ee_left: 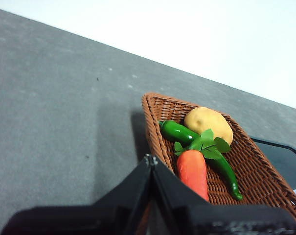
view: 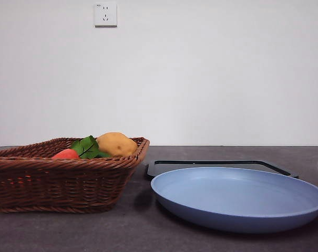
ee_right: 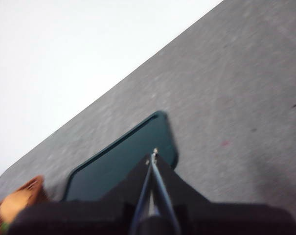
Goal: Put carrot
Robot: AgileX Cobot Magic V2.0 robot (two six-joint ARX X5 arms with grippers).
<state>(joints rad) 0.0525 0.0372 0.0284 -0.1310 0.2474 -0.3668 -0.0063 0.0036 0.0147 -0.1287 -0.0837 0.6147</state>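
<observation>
The orange-red carrot (ee_left: 193, 172) with green leaves (ee_left: 206, 145) lies in the brown wicker basket (ee_left: 258, 178), beside a yellow-brown potato (ee_left: 208, 124) and a long green vegetable (ee_left: 177, 131). In the front view only its orange end (view: 67, 154) and leaves (view: 87, 147) show above the basket (view: 59, 181) at the left. My left gripper (ee_left: 150, 159) is shut and empty, above the table near the basket's edge, short of the carrot. My right gripper (ee_right: 154, 152) is shut and empty, above the dark tray (ee_right: 118, 164). Neither arm shows in the front view.
A blue plate (view: 237, 198) stands at the front right of the dark table. A flat dark tray (view: 222, 166) lies behind it. The potato (view: 116, 144) rises above the basket rim. A white wall with a socket (view: 105, 14) is behind.
</observation>
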